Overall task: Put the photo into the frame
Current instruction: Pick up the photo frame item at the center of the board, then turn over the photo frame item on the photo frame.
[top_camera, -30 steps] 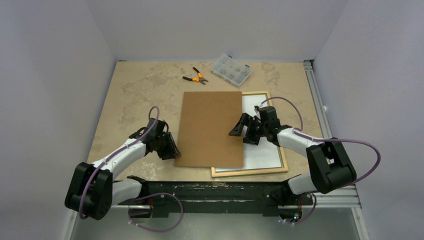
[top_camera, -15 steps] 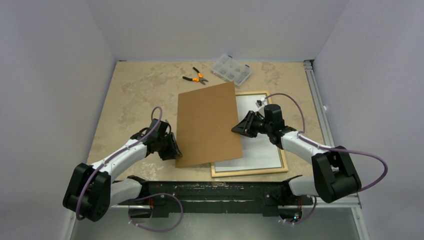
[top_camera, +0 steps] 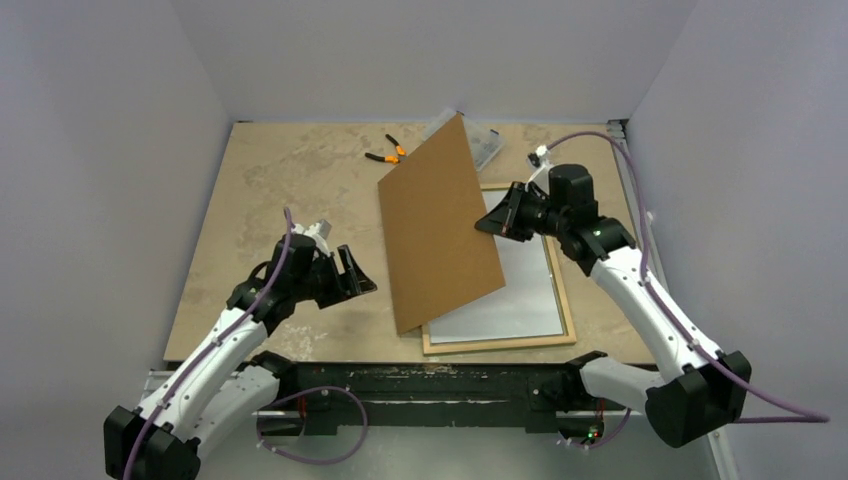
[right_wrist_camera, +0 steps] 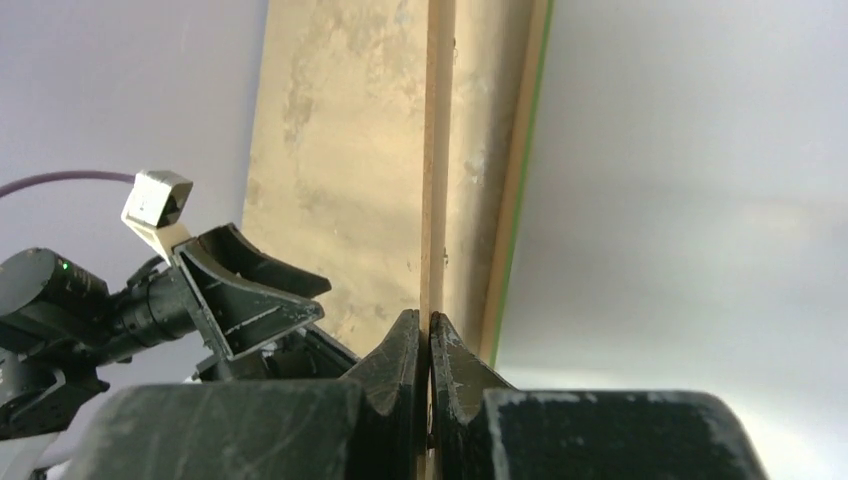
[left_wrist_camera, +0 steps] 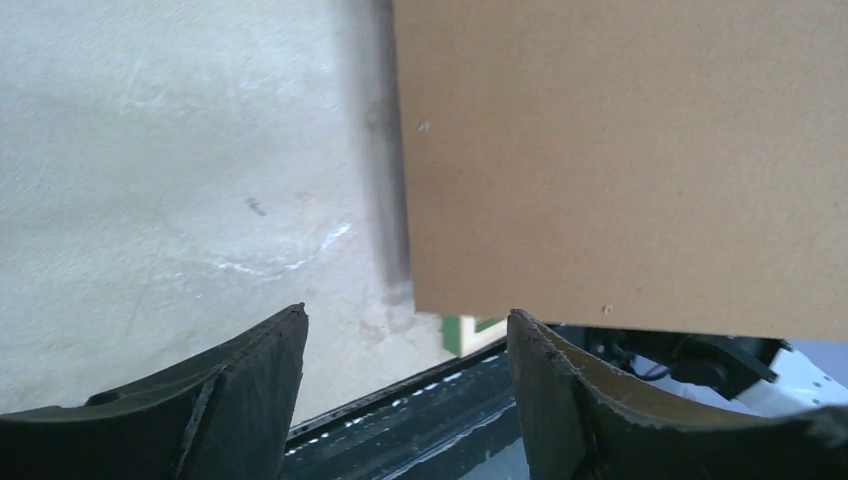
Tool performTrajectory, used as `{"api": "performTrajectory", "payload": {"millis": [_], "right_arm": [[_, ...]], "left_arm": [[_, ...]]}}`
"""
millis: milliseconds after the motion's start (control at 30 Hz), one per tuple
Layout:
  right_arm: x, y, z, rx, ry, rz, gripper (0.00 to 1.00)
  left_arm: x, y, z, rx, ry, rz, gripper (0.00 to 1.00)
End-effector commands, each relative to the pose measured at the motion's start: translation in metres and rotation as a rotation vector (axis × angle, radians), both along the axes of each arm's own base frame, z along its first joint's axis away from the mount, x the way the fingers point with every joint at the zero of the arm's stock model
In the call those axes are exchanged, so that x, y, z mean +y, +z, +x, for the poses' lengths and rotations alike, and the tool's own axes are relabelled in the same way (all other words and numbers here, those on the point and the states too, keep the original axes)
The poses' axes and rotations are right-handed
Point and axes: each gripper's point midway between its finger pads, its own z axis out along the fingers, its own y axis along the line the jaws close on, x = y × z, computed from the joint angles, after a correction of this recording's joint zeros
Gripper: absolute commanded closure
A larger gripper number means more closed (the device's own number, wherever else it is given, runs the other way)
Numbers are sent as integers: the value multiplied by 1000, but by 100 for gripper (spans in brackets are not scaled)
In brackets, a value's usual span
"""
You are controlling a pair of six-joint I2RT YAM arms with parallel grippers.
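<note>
Backing board (top_camera: 440,230) is what's in the way. It stands steeply tilted over the left part of the frame (top_camera: 500,344), with its low corner down by the frame's near-left corner. It also hides part of the clear parts box (top_camera: 488,146) at the far edge. Orange-handled pliers (top_camera: 390,153) lie just left of that box on the table (top_camera: 280,180), clear of everything.

Right gripper (top_camera: 487,222) is pinched tight on the board's right edge. The right wrist view shows both fingers (right_wrist_camera: 405,350) squeezed on the thin edge. Left gripper (top_camera: 362,278) has its jaws spread and nothing between them, and sits just left of the board without touching it (the left wrist view shows the board's near corner ahead of the fingers (left_wrist_camera: 270,370), with a gap).

The frame lies flat right of centre, pale wood side up. A white sheet (top_camera: 525,300) fills its opening and is probably the photo's plain back, but I can't tell it from the pane.

Versus 0.5 s ago:
- The board lay nearly flat then, with only its right side raised. Now it is swung well up.
- The right arm has gone higher and further back.
- The left gripper was at the board's near-left corner and has since backed off.
- More of the white sheet is uncovered.
</note>
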Motion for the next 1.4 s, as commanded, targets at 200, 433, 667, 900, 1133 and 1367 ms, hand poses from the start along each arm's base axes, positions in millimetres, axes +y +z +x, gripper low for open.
{"api": "performTrajectory", "payload": {"millis": [200, 433, 667, 900, 1133, 1367], "right_arm": [[-76, 110, -12, -203, -196, -328, 100], [-91, 102, -14, -133, -170, -475, 100], [-79, 76, -10, -78, -145, -451, 100], [-38, 49, -17, -78, -70, -599, 100], [11, 42, -28, -95, 35, -528, 83], [66, 41, -54, -66, 185, -274, 48]], "left_arm": [[-24, 52, -1, -36, -74, -122, 28], [-29, 57, -1, -26, -90, -115, 27], [-32, 54, -1, -16, -107, -102, 24], [-42, 71, -2, -58, -158, -155, 18], [-50, 96, 0, -95, -162, -227, 10], [-67, 136, 14, -157, -157, -365, 2]]}}
